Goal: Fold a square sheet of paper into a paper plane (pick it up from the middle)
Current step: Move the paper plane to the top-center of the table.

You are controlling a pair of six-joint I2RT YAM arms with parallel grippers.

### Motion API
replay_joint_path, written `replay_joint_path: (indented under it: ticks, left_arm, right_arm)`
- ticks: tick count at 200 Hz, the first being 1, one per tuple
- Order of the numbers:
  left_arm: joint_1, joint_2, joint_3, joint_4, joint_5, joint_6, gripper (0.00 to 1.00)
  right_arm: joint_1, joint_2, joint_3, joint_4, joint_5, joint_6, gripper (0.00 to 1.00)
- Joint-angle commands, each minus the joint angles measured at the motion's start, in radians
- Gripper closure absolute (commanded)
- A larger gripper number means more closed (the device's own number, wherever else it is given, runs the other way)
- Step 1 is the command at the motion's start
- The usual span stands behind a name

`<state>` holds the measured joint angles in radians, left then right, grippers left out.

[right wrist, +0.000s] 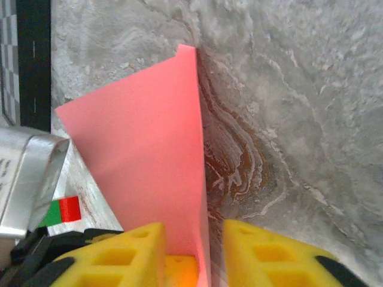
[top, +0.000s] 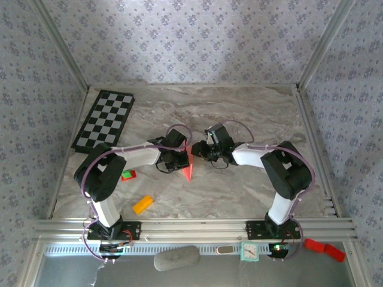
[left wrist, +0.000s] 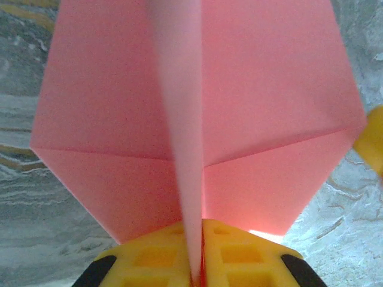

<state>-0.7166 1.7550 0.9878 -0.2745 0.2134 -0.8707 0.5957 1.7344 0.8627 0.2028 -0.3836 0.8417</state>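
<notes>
On marble table [top: 257, 107], left claw [left wrist: 195, 239] pinches paper plane [left wrist: 114, 107].

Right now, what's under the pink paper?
In the left wrist view, marble table shows around the pink paper, with the right gripper's yellow fingertip peeking past one edge. Whatever lies directly beneath the sheet is covered.

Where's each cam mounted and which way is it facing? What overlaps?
Top external: above and behind the bases, facing down on the table; both arms show, left gripper and right gripper close together at centre.
Left wrist: on the left arm, looking along its closed fingers at the folded pink paper.
Right wrist: on the right arm, looking past its parted fingers at paper and tabletop.
Shared: both wrists see the same paper.
</notes>
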Motion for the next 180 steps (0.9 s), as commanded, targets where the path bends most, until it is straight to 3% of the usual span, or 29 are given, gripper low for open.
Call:
replay_joint_path:
  ticks: [1, 28, 88, 135, 180]
  left_arm:
    - [-0.007, -0.015, 0.052, -0.071, -0.046, 0.040, 0.89]
    - [-0.007, -0.020, 0.102, -0.156, -0.110, 0.094, 0.90]
    - [-0.006, 0.105, 0.318, -0.349, -0.235, 0.214, 0.89]
    - [-0.005, 0.261, 0.529, -0.471, -0.301, 0.251, 0.89]
    - [-0.007, 0.335, 0.575, -0.482, -0.258, 0.235, 0.87]
  right_arm:
    - [-0.018, -0.085, -0.042, -0.053, 0.078, -0.030, 0.57]
    - [-0.051, -0.187, -0.088, -0.104, 0.167, -0.068, 0.46]
    - [-0.101, -0.372, -0.155, -0.186, 0.301, -0.150, 0.42]
    - [-0.141, -0.423, -0.174, -0.195, 0.307, -0.199, 0.39]
    - [-0.191, -0.431, -0.188, -0.185, 0.250, -0.205, 0.38]
